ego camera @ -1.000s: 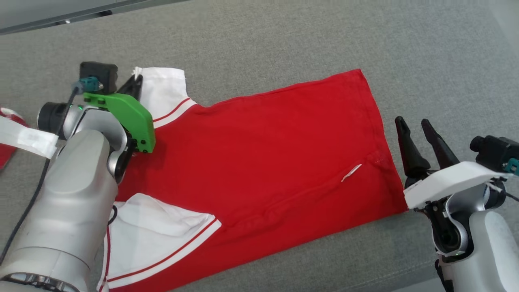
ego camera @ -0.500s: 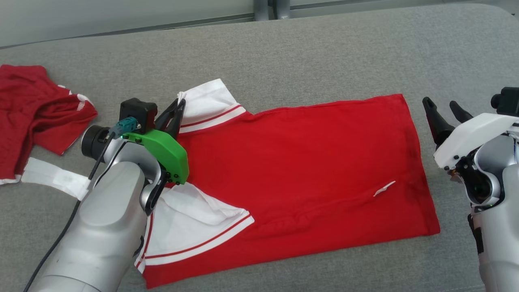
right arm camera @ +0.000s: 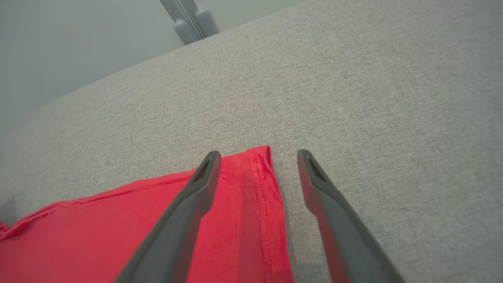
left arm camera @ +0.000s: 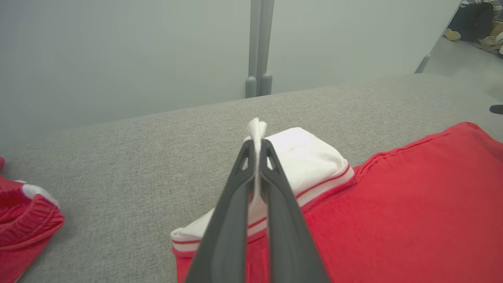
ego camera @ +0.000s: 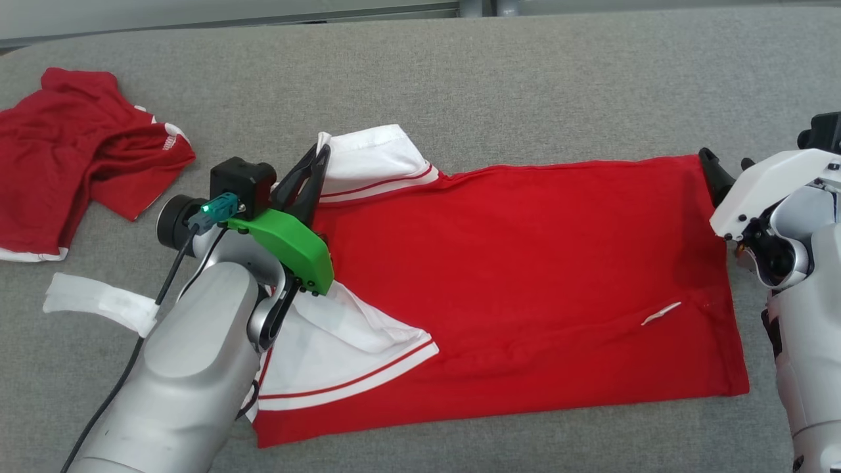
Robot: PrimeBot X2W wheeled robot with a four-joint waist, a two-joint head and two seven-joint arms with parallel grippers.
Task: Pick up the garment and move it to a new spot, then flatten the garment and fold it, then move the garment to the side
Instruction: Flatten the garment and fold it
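- Two grippers and one garment are entered below for you, with every place taken from the garment.
- Garment: a red shirt with white sleeves. It is spread flat and lengthwise on the grey upholstered surface, with the sleeves at its left end and the hem at its right end.
- Left gripper: at the garment's upper left. Its fingers are pressed together on a pinch of the upper white sleeve. In your left wrist view a tuft of white cloth stands out past the tips.
- Right gripper: at the garment's far right corner, fingers spread well apart and holding nothing. One finger lies over the red hem and the other over bare grey surface just beside the edge. You cannot tell whether the tips touch the cloth.
- Lower white sleeve: at the garment's near left, rumpled, with a red stripe along its cuff.
- Small white tag: on the garment's red body, near the right hem.
- Second red cloth: crumpled, well apart to the garment's left.
- White strip: fixed to the left arm's cable, left of the garment's near sleeve.
- Grey post: past the surface's far edge, behind the garment's upper sleeve.
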